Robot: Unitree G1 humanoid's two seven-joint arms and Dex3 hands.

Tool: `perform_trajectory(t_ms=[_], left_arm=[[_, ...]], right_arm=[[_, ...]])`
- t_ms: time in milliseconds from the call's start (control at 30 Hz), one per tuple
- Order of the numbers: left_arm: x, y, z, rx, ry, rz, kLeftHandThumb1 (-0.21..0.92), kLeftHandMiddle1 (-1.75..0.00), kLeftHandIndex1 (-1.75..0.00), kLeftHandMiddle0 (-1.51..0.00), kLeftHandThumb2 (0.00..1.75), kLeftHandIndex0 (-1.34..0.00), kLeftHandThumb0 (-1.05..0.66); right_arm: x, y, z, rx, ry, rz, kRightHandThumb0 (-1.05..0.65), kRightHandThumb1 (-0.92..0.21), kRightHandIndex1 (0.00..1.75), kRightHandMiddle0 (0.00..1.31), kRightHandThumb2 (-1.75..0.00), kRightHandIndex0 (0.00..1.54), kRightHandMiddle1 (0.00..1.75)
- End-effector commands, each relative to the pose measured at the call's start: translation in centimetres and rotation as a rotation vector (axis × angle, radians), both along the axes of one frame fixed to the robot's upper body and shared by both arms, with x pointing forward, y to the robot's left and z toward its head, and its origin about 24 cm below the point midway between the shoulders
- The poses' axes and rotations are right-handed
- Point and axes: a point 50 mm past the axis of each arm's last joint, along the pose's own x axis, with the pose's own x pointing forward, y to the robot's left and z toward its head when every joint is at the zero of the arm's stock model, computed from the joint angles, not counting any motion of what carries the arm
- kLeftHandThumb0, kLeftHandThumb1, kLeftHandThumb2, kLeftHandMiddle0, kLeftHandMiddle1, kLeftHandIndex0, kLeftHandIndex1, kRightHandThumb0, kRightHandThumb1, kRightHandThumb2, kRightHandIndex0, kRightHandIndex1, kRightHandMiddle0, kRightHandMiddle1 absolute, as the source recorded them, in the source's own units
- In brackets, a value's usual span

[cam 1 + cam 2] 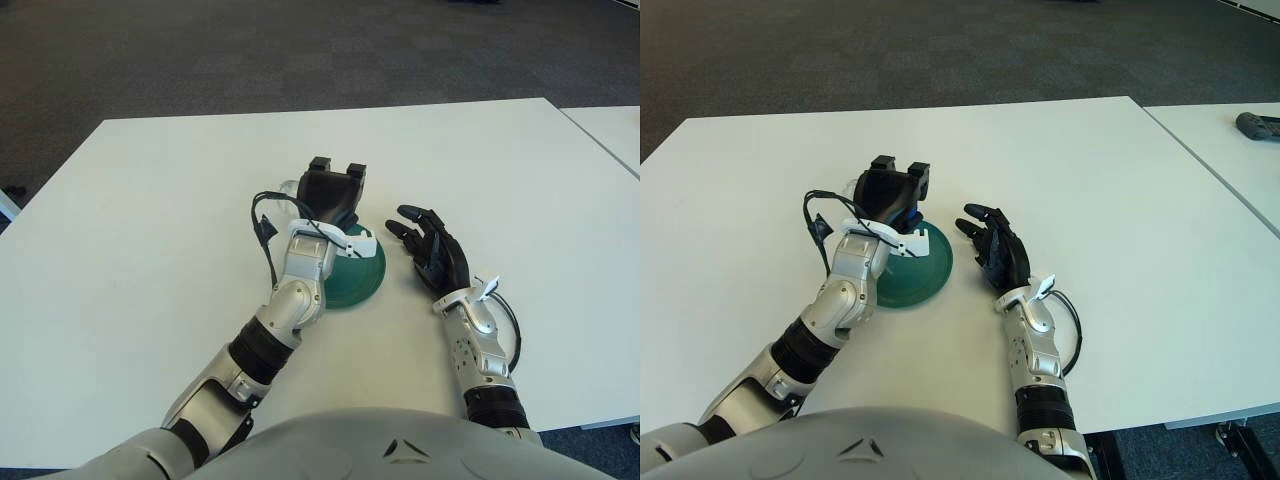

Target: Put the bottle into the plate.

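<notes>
**Bottle held over plate, not yet released**

The bottle (292, 190) is clear plastic, mostly hidden behind the left hand (331, 192), whose fingers are clamped around it. A blue part of it shows at the palm in the right eye view. Hand and bottle sit above the far-left part of the green plate (365, 272); contact between bottle and plate cannot be determined. The plate lies on the white table (140, 220). The right hand (434, 250) shows just right of the plate, fingers spread and relaxed, holding nothing.
</notes>
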Motion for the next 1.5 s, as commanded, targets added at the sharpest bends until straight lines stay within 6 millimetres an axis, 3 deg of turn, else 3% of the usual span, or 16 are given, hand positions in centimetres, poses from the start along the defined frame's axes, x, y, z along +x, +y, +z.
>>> perform_trajectory(t_ms=[0, 500, 1467], left_arm=[[0.1, -0.6, 0.8, -0.015, -0.030, -0.003, 0.41, -1.75, -1.75, -1.11, 1.20, -0.54, -0.44], [-1.4, -0.5, -0.2, -0.036, -0.014, 0.004, 0.41, -1.75, -1.75, -1.11, 1.19, -0.53, -0.44], [-2.0, -1.0, -1.0, 0.039, 0.003, 0.035, 0.44, -1.75, -1.75, -1.09, 1.16, -0.51, -0.43]], right_arm=[[-2.5, 0.1, -3.3, -0.005, 0.193, -0.006, -0.60, -0.92, 0.77, 0.19, -0.80, 0.40, 1.02], [-2.7, 0.3, -3.3, -0.005, 0.192, -0.006, -0.60, -0.92, 0.78, 0.19, -0.80, 0.40, 1.02], [-2.7, 0.2, -3.2, -0.006, 0.192, -0.007, -0.60, -0.92, 0.78, 0.19, -0.80, 0.40, 1.03]])
